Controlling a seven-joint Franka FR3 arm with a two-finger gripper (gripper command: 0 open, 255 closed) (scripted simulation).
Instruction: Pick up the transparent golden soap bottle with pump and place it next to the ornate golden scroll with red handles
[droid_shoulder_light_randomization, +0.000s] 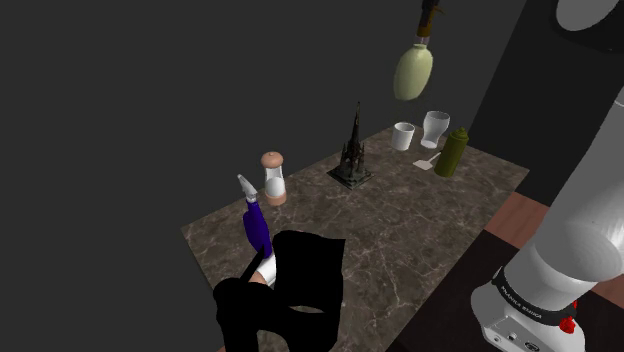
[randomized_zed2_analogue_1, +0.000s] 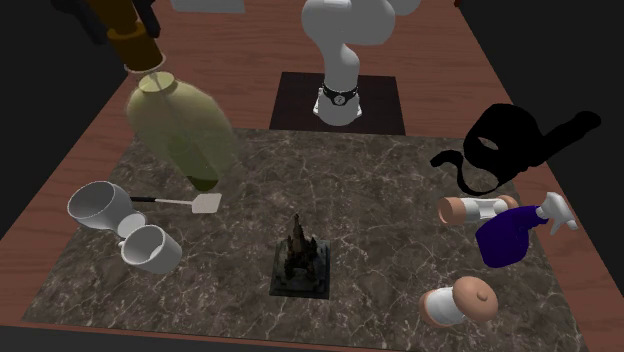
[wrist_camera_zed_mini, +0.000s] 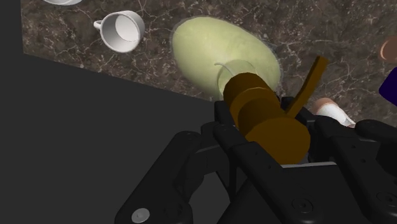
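The end effector is clamped on the brown pump collar of the pale yellow-green soap bottle, which hangs well above the tabletop, long axis near vertical, pump up. In the shoulder view the scroll lies at about 7 o'clock from it, partly under a black shape, beside a purple spray bottle. Lettering on the arm's base band is unreadable.

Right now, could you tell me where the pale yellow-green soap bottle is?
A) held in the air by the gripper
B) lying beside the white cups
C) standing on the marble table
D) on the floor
A: the gripper clasps the soap bottle at its pump end, clear above the table.
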